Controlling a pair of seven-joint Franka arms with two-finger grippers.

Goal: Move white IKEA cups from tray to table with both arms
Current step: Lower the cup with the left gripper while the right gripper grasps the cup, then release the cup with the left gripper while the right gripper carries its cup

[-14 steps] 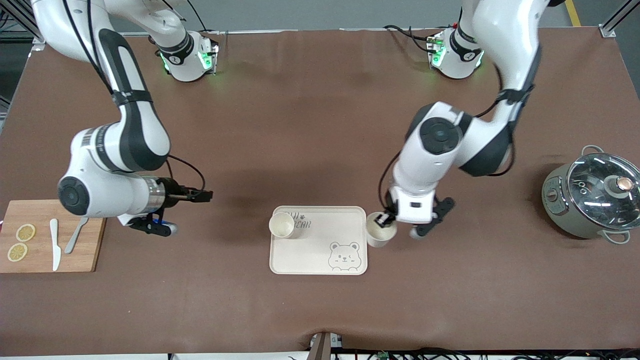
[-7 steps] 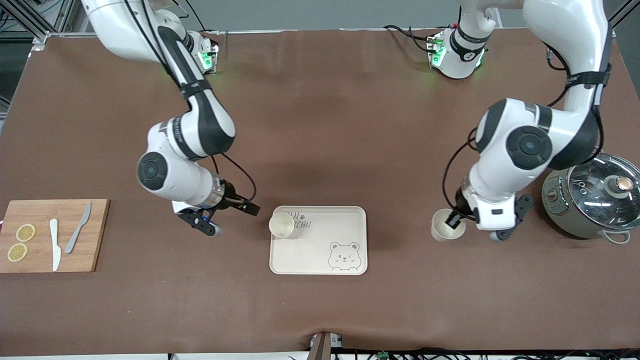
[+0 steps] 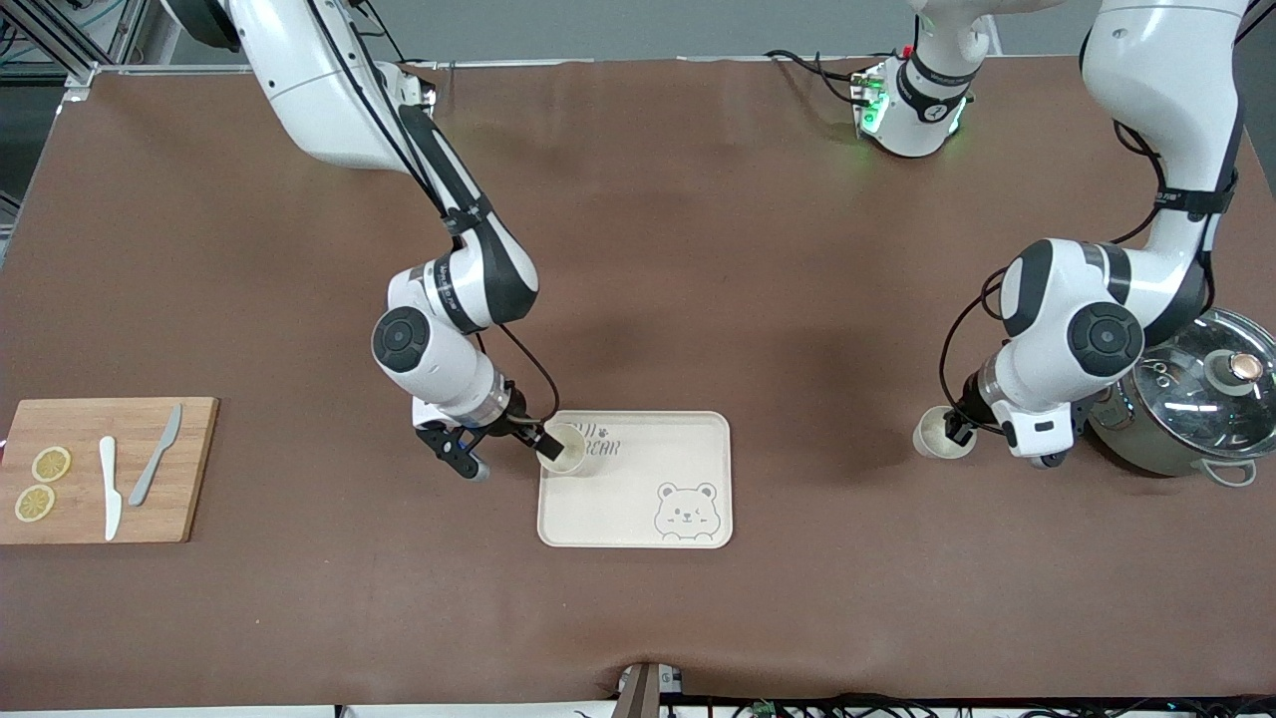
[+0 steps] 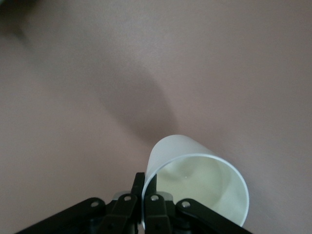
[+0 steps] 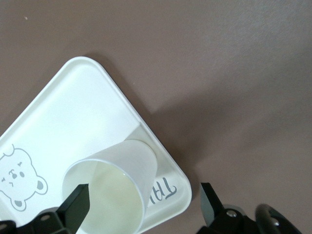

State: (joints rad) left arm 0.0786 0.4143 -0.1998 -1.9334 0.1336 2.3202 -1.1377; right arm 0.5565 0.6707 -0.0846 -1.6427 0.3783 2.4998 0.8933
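- Left gripper (image 3: 955, 431): clamped on the rim of one white cup (image 3: 937, 436), over the table beside the pot (image 3: 1176, 399).
- Right gripper (image 3: 548, 446): jaws spread wide around the other white cup (image 3: 564, 449), which stands on the tray (image 3: 688, 444).

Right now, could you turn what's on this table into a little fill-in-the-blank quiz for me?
1. The left claw is shut on a ____.
2. The other cup stands on the ____ with the bear picture.
3. The open right claw has one finger inside that cup and one ____ it.
4. Lemon slices lie on the wooden ____.

Answers: cup; tray; outside; board
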